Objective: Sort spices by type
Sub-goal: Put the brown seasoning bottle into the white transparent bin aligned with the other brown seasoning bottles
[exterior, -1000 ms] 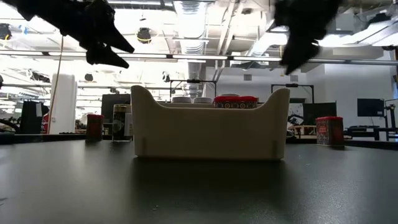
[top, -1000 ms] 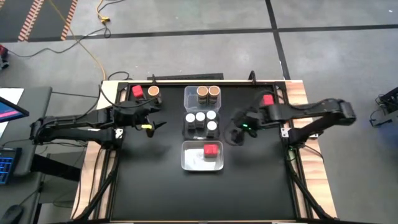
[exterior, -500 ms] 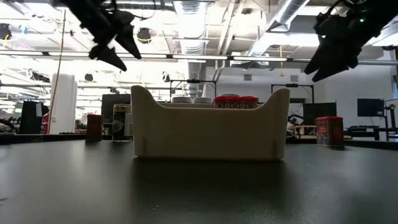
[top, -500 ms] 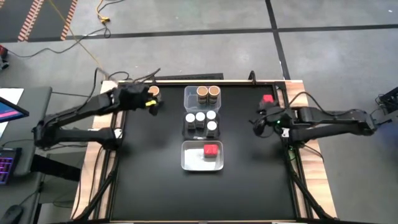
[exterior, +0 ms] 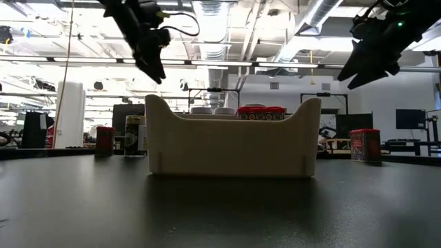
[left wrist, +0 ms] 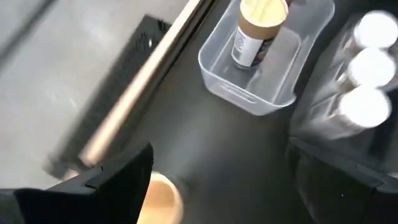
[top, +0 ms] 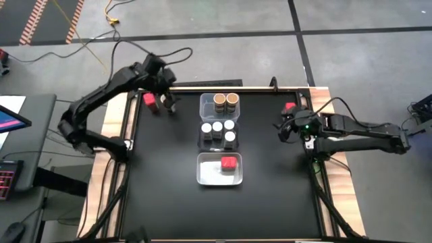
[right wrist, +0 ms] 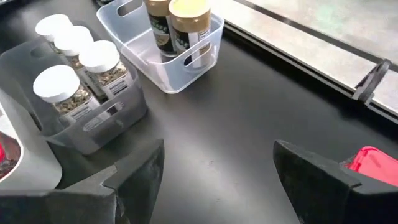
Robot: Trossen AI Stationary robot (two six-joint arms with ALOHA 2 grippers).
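Three bins stand in a row mid-table: the far one (top: 226,102) holds two tan-topped jars, the middle one (top: 218,132) several white-topped jars, the near one (top: 220,170) one red-topped jar. A loose red-topped jar (top: 149,99) stands at the far left. My left gripper (top: 166,102) hangs open above a loose tan-topped jar (left wrist: 163,199) beside it, well clear of the table in the low view (exterior: 150,63). My right gripper (top: 286,128) is open and empty, in the air near another loose red-topped jar (top: 291,106) at the far right.
The black table top has raised rails along its far edge (top: 202,88) and sides. In the low view the near bin (exterior: 234,141) blocks the table's middle. Open black surface lies near the front edge. Cables trail on the floor beyond the table.
My left gripper has gone from beside the middle bin toward the table's far left corner, turning as it went, and now hangs over the loose tan-topped jar. My right gripper has gone toward the table's right edge, near the loose red-topped jar. Both stay open.
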